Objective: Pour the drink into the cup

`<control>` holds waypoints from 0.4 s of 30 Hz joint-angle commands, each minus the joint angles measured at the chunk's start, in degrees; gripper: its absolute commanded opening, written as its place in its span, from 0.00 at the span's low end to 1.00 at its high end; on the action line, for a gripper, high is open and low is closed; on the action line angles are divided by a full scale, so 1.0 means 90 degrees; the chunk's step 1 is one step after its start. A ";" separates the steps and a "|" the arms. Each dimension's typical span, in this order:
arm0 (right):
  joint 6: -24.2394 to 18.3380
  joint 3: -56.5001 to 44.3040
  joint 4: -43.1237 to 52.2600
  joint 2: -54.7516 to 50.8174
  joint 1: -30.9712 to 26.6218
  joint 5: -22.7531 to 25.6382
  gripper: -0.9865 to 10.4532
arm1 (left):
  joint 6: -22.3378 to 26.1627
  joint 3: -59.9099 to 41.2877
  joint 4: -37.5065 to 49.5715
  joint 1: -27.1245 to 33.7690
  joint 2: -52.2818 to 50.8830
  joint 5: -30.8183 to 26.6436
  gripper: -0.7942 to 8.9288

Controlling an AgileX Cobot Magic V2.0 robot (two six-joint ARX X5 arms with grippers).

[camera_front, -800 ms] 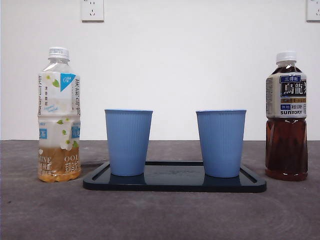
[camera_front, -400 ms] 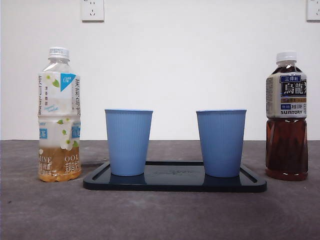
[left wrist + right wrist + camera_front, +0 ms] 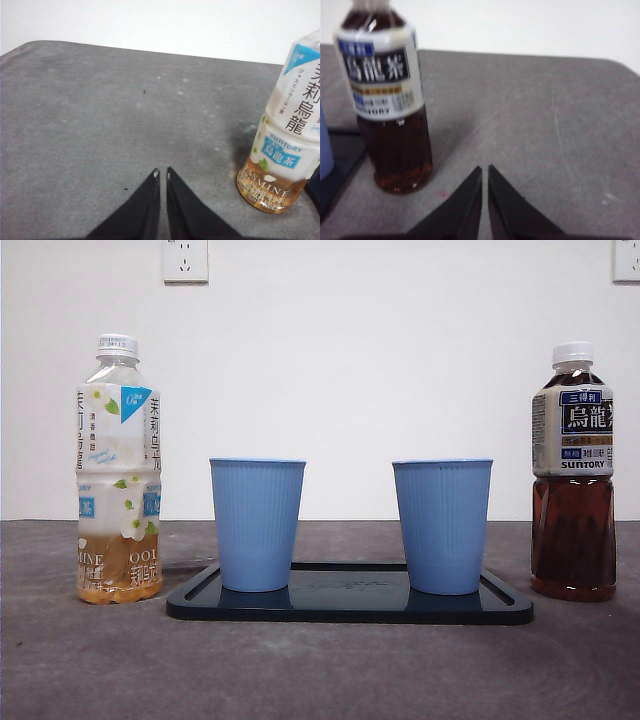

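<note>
Nothing grasped yet — both end effectors, left (image 3: 161,173) and right (image 3: 484,170), hover clenched and empty; next, open onto a bottle (image 3: 385,100).

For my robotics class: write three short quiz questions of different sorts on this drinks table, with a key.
1. True or false: both blue cups stand on the dark tray.
2. Which bottle holds more drink? A) jasmine tea bottle B) oolong tea bottle
3. Fill in: both bottles still wear a white ____.

Key:
1. True: left cup and right cup are upright on it.
2. B
3. cap. The left gripper and right gripper are shut and hold nothing.
</note>
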 commanded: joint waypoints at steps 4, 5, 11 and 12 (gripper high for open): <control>-0.0061 -0.0097 -0.0017 -0.0005 0.0068 -0.0019 0.10 | 0.0070 -0.0131 -0.0044 0.0010 -0.0002 -0.0022 0.10; -0.0075 -0.0097 -0.0015 -0.0005 0.0068 -0.0019 0.10 | 0.0070 -0.0131 -0.0044 0.0010 -0.0002 -0.0022 0.10; -0.0070 -0.0097 0.0121 -0.0005 0.0066 -0.0019 0.10 | 0.0070 -0.0131 -0.0044 0.0010 -0.0002 -0.0022 0.10; -0.0073 -0.0097 0.0121 -0.0005 0.0066 -0.0017 0.10 | 0.0070 -0.0131 -0.0044 0.0010 -0.0002 -0.0022 0.10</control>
